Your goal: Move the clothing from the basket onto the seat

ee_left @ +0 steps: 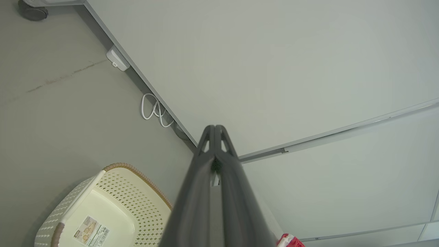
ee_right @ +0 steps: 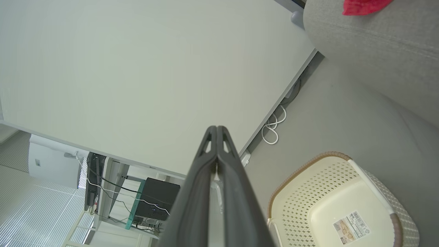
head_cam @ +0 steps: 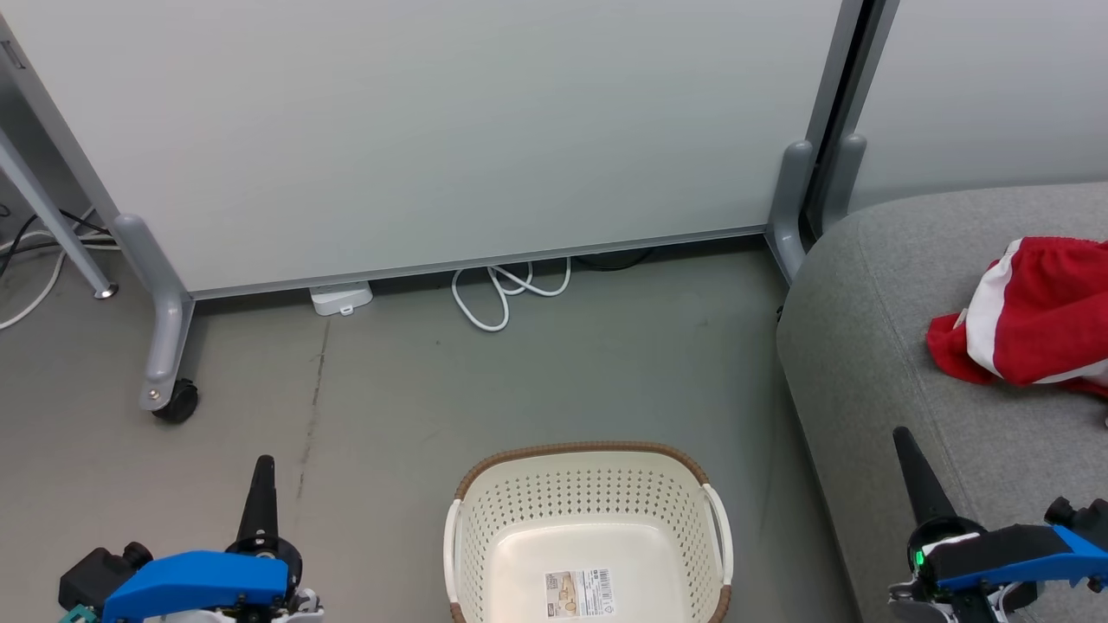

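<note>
Head view: basket bare, red clothing on the couch

Head view puts the basket (head_cam: 582,450) on the floor (head_cam: 389,415), its pale bottom showing a paper label (head_cam: 578,594) and no cloth. The clothing (head_cam: 1034,316) lies in a crumpled red and white heap on the seat (head_cam: 866,346), at the right and cut by the picture's edge, so I cannot tell whether it is one garment or two. The left gripper (head_cam: 262,467) stands over the floor beside the basket. The right gripper (head_cam: 905,443) stands by the near edge of the seat, apart from the heap. In both wrist views the fingers (ee_left: 205,178) press together with nothing between them.

By the look of it, the move is done. Should the heap need shifting, it would likely handle as light, limp and somewhat slippery cloth that sags and trails from any hold. A raised fold near the middle of the heap seems a better place to pinch than a thin edge.
</note>
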